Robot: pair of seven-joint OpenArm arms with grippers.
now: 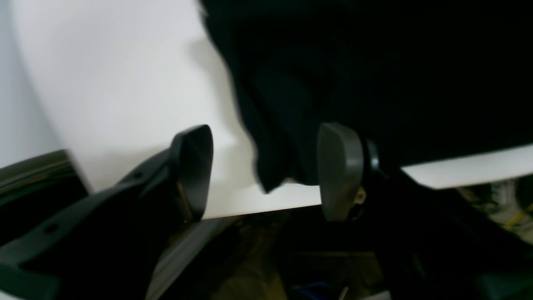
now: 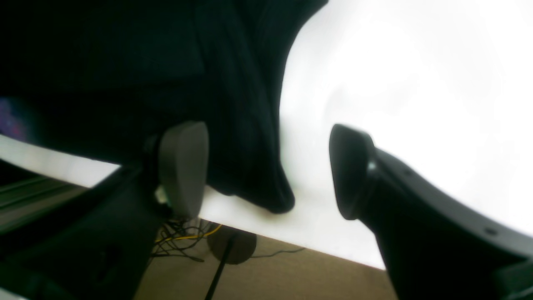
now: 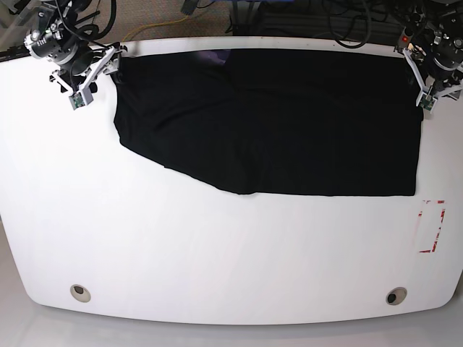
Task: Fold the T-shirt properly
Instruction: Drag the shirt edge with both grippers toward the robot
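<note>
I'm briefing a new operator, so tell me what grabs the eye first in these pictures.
The black T-shirt dominates, spread along the far edge of the white table, its near edge slanting on the base view's left. Both grippers sit at its far corners with jaws apart: the right gripper empty above a corner of cloth lying on the table, the left gripper likewise. A red-marked rectangle shows near the table's edge on the base view's right.

A white desk (image 3: 217, 253) carries a red-and-white marked rectangle (image 3: 431, 227) near its right edge and two round grommet holes (image 3: 80, 292) along its near edge, with tangled cables (image 3: 347, 22) beyond its far edge.
</note>
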